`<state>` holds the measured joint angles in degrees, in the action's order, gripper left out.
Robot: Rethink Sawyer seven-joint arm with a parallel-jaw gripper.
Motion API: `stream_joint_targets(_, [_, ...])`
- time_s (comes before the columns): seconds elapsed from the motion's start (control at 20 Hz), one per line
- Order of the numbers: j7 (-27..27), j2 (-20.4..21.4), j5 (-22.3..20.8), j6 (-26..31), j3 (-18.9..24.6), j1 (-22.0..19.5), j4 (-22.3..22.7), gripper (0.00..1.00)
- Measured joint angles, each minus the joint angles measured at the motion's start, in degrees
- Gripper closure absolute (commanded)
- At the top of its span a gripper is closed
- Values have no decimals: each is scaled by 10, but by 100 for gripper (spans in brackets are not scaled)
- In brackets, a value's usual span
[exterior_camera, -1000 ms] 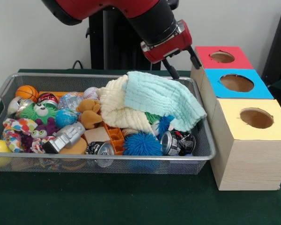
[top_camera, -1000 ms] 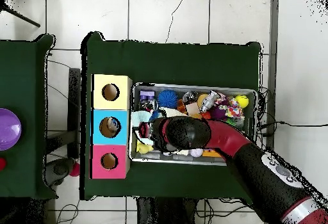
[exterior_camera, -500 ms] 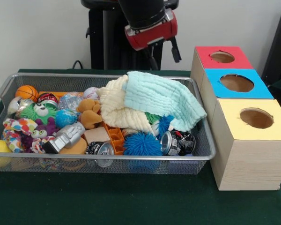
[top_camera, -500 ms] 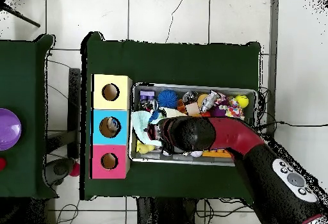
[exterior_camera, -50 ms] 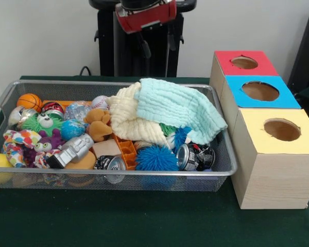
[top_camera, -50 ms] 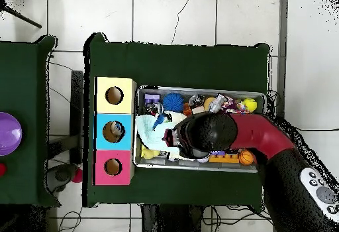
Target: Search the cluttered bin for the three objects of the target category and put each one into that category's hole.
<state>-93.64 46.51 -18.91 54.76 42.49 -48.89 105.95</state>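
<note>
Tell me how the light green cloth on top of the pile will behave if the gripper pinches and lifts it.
The light green cloth lies draped and folded over the clutter, so it is probably floppy and would sag from one pinch point. It overlaps the cream cloth, which may drag along. It looks light for its bulk.

I'm counting one wire bin point(exterior_camera, -50 ms: 224, 164) and three boxes with holes beside it: one red point(exterior_camera, -50 ms: 245, 63), one blue point(exterior_camera, -50 ms: 260, 91), one yellow point(exterior_camera, -50 ms: 281, 129). Inside I see two cloths, a cream one point(exterior_camera, -50 ms: 124, 118) and a mint one point(exterior_camera, -50 ms: 177, 108). Also two cans point(exterior_camera, -50 ms: 111, 163) point(exterior_camera, -50 ms: 188, 156) and two blue spiky balls point(exterior_camera, -50 ms: 156, 158).
</note>
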Motion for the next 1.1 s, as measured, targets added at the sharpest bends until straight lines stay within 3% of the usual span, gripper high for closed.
stream_joint_targets(0.45, [0, 14, -122, -36, -27, 24, -32, 0])
stream_joint_targets(0.8, [-10, -13, -240, -132, -119, 121, -57, 0])
stream_joint_targets(1.1, [-33, -34, -273, -177, -187, 193, -58, 0])
